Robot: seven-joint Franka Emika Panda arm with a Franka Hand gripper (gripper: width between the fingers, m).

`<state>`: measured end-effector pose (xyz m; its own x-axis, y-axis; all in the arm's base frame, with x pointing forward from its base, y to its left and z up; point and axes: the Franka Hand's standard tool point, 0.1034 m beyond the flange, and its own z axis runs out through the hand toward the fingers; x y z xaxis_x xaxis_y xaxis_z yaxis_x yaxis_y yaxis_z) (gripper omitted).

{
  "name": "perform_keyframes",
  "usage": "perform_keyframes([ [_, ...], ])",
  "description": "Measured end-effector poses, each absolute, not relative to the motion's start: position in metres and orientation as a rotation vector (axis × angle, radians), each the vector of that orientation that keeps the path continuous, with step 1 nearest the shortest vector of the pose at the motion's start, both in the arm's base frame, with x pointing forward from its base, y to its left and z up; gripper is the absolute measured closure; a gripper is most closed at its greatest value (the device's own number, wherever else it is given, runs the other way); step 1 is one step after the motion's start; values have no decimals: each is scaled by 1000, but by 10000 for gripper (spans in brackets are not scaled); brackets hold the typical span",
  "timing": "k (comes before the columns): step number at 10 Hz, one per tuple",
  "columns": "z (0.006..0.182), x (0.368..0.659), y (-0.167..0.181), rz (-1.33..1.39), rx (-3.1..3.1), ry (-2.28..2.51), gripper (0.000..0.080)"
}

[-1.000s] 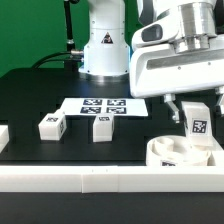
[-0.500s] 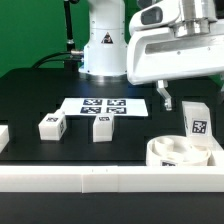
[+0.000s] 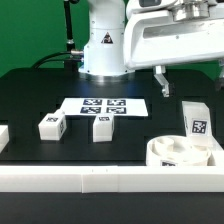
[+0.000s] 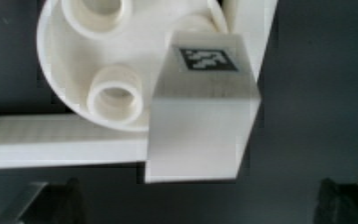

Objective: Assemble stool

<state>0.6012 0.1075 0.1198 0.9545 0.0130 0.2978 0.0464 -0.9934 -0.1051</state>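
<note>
The white round seat disc lies at the front of the exterior view's right, against the border rail. One white tagged leg stands upright on it. My gripper hangs open above that leg, clear of it and holding nothing. In the wrist view the leg rises from the seat disc, and my gripper shows only dark fingers wide apart on either side. Two more tagged legs lie loose on the black table.
The marker board lies flat behind the loose legs. A long white border rail runs along the front edge, with a short piece at the exterior view's left. The robot base stands at the back.
My gripper was around the upright leg, let it go and rose straight up. The leg stays standing on the seat disc. The loose legs have not moved.
</note>
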Motion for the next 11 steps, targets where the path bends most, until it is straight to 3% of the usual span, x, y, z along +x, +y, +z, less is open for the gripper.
perform_keyframes([
  [2,113,597,108,-394,-3019,-149,151],
  [6,111,590,109,251,-3014,-227,150],
  [9,109,596,110,220,-3007,-290,151],
  [11,110,605,117,141,-2951,-860,151],
])
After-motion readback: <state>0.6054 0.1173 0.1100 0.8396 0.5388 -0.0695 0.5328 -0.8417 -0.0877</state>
